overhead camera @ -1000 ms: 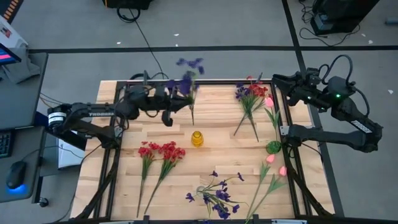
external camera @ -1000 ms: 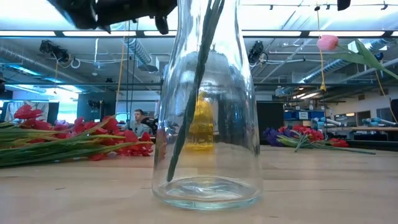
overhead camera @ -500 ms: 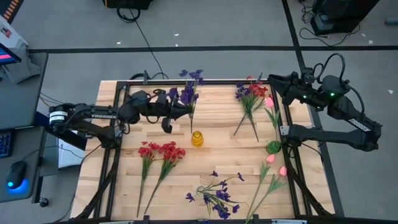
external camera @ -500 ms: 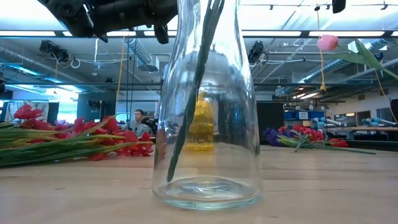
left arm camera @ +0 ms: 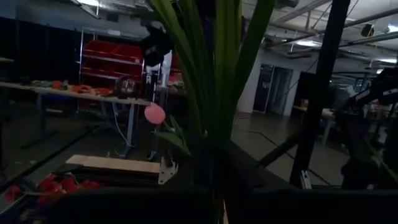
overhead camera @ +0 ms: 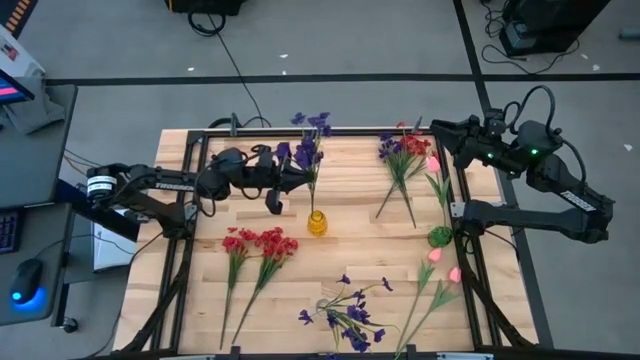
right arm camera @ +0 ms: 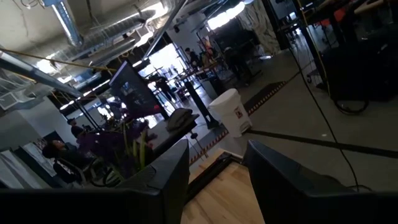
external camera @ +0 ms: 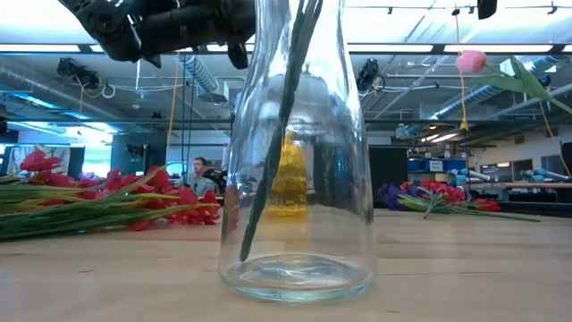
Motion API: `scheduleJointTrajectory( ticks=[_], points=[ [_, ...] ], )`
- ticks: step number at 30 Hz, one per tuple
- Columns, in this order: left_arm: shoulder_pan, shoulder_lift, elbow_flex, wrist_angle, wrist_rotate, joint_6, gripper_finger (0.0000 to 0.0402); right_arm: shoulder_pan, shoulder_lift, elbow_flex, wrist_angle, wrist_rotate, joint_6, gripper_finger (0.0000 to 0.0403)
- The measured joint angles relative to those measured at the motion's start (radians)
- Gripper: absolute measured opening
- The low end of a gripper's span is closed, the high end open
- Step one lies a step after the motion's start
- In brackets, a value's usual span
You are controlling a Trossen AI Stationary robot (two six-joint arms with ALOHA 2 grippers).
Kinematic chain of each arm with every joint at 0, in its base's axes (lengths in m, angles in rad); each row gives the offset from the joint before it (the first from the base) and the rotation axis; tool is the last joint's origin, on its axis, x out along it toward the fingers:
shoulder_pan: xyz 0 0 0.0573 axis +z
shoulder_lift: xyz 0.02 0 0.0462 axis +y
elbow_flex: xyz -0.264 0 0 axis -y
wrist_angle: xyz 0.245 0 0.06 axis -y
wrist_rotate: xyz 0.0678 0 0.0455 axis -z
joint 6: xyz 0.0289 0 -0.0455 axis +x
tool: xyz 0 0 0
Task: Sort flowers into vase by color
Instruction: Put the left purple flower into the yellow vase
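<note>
My left pincer is clamped tight on the stems of a purple sprig, holding it upright with the stems running down to the small yellow vase near the middle of the worktop. Since a second ago I have carried the sprig nearer the small yellow vase, and the blooms now sit lower and closer to mid-worktop. My right pincer waits at the far right corner as before, its fingers parted about halfway and holding nothing.

The sprig has dark purple clustered blooms over long thin green stems and narrow leaves; the stems hang down to the yellow vase.

On the pale wooden worktop are two red sprigs on the left, purple sprigs in a clear glass vase at the near edge, a mixed red and purple bunch at the far right, and pink tulip buds along the right side. Around it is grey floor with cables; behind, an open workshop under strip lights, where a person sits far off.
</note>
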Motion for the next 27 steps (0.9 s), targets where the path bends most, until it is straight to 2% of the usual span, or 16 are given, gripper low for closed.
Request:
scheduleJointTrajectory(
  ticks=[10, 27],
  points=[
    [-0.002, 0.028, 0.000, -0.008, -0.011, -0.006, 0.0015, 0.000, 0.000, 0.000, 0.000, 0.000, 0.000, 0.0171],
    [-0.028, 0.150, 0.000, 0.036, -0.011, -0.016, 0.0018, 0.000, 0.000, 0.000, 0.000, 0.000, -0.016, 0.0171]
  ],
)
